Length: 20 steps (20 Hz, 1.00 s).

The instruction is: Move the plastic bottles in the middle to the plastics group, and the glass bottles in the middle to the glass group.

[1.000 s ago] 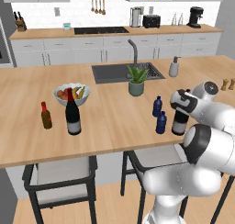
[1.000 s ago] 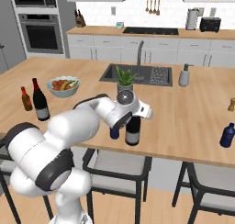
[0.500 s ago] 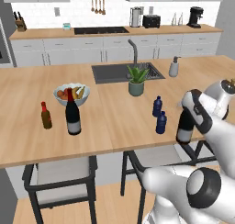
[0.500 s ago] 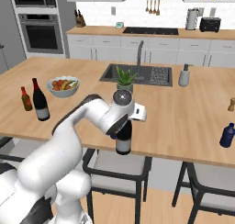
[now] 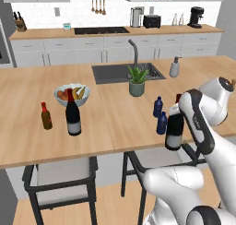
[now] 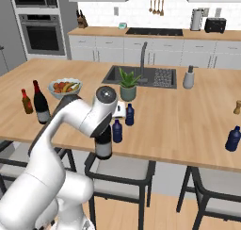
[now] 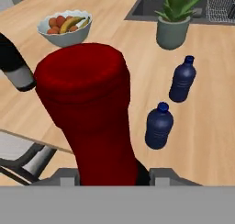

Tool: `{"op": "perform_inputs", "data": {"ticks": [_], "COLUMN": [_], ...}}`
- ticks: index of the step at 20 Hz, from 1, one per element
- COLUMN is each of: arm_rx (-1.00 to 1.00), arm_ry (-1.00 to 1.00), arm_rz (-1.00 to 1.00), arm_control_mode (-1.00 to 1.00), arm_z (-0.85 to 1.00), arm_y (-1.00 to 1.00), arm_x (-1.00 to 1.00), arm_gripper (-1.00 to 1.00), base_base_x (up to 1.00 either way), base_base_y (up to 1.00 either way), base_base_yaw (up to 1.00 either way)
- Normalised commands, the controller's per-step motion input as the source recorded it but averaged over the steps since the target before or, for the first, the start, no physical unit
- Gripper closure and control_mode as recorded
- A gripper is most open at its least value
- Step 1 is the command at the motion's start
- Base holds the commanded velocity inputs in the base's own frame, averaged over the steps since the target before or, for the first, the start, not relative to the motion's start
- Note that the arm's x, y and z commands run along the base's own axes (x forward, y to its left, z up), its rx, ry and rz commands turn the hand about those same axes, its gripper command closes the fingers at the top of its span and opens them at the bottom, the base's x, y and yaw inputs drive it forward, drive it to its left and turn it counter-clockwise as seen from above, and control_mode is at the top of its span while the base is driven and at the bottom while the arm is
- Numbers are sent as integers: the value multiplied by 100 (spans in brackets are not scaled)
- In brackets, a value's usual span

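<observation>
My gripper (image 5: 176,109) (image 6: 107,124) (image 7: 108,175) is shut on the red foil neck of the glass bottle (image 5: 174,135) (image 6: 103,146) (image 7: 87,113). That dark wine bottle hangs upright at the counter's front edge. Both plastic bottles, squat and dark blue, stand just behind it: one nearer (image 5: 162,123) (image 6: 117,131) (image 7: 159,126), one farther (image 5: 158,107) (image 6: 129,114) (image 7: 182,79). The glass group stands at the left: a brown red-capped bottle (image 5: 45,116) (image 6: 26,102) and a pale-labelled wine bottle (image 5: 72,114) (image 6: 41,104). One blue bottle (image 6: 233,138) of the plastics group stands far right.
A fruit bowl (image 5: 71,95) (image 6: 65,87) (image 7: 65,27) sits behind the glass group. A potted plant (image 5: 137,81) (image 6: 127,84) stands by the sink (image 5: 124,73), with a grey soap dispenser (image 5: 174,68) (image 6: 189,78) to its right. Stools (image 5: 60,173) stand below the counter edge.
The arm has carried the held wine bottle away from the blue bottles, toward the counter's front edge and leftward. Its grip has not changed.
</observation>
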Motion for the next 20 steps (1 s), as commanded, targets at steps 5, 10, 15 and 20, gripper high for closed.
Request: {"op": "perform_inputs", "data": {"ticks": [5, 10, 15, 20], "arm_rx": [0, 0, -2, 0], "arm_ry": [0, 0, 0, 0], "arm_rz": [21, 13, 11, 11], "arm_control_mode": [-100, -100, -100, -100], "arm_z": [24, 17, 9, 7], "arm_y": [100, 100, 100, 83], "arm_x": [3, 33, 51, 55], "arm_gripper": [100, 100, 100, 100], "base_base_x": [0, 0, 0, 0], "base_base_y": [0, 0, 0, 0], "base_base_yaw": [0, 0, 0, 0]}}
